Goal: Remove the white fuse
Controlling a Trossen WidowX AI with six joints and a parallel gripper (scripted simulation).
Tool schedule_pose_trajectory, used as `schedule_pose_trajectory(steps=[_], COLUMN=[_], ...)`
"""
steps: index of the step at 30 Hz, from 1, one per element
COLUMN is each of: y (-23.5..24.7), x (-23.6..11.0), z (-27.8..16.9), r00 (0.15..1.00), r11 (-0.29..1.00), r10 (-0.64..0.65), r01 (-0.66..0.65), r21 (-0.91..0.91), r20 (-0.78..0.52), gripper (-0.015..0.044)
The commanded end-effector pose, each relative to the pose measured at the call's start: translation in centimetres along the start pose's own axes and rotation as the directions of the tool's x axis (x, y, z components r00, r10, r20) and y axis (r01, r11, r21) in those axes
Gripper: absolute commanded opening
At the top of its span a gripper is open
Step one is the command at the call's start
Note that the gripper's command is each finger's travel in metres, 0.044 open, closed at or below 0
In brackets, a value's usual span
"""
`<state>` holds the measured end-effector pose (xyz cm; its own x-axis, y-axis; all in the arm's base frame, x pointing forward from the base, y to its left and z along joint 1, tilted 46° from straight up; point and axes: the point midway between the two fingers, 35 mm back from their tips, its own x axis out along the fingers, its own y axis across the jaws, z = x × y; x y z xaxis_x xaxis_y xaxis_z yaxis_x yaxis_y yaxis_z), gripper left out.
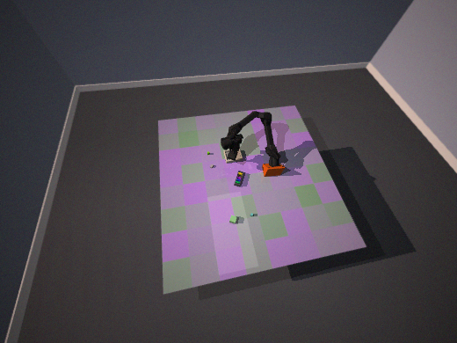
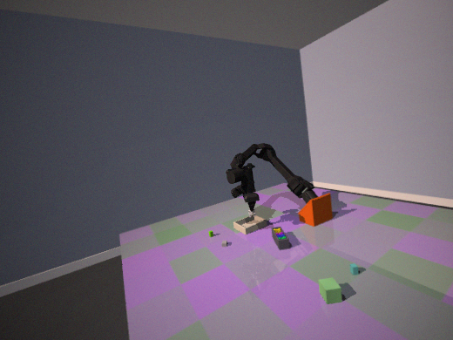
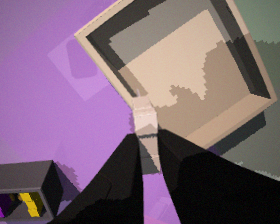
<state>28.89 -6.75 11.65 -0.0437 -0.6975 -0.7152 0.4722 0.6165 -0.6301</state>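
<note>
My gripper point(image 2: 252, 210) point(image 3: 146, 141) is shut on the white fuse point(image 2: 251, 214) point(image 3: 145, 119), which hangs below the fingertips. The tray point(image 1: 235, 161) point(image 2: 254, 227) point(image 3: 240, 121) is beige, shallow and open-topped. The fuse is above the tray; in the wrist view it overlaps the tray's near left wall. Its exact height over the rim is hard to tell. The dark grey fuse block point(image 1: 237, 185) point(image 2: 284, 245) point(image 3: 27, 173) stands apart from the tray. Its yellow fuse point(image 3: 31, 204) and part of its purple fuse point(image 3: 4, 205) show in the wrist view.
The orange arm base point(image 1: 273, 170) point(image 2: 316, 211) stands beyond the block. A light green cube point(image 1: 234, 219) point(image 2: 329, 290) and a small teal block point(image 1: 252, 215) point(image 2: 354, 269) lie farther off. A small green piece point(image 1: 208, 153) point(image 2: 211, 234) and a grey piece point(image 1: 213, 166) point(image 2: 225, 243) lie beside the tray.
</note>
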Motion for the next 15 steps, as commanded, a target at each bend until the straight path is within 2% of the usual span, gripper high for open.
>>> schedule_pose_trajectory(steps=[1, 15], y=[-3.5, -4.0], x=[-0.1, 0.9], z=[1.2, 1.3], r00=[1.000, 1.000], r11=[1.000, 1.000], r10=[-0.015, -0.017], r01=[0.015, 0.017], r21=[0.000, 0.000], r20=[0.008, 0.009], gripper=[0.0000, 0.0000])
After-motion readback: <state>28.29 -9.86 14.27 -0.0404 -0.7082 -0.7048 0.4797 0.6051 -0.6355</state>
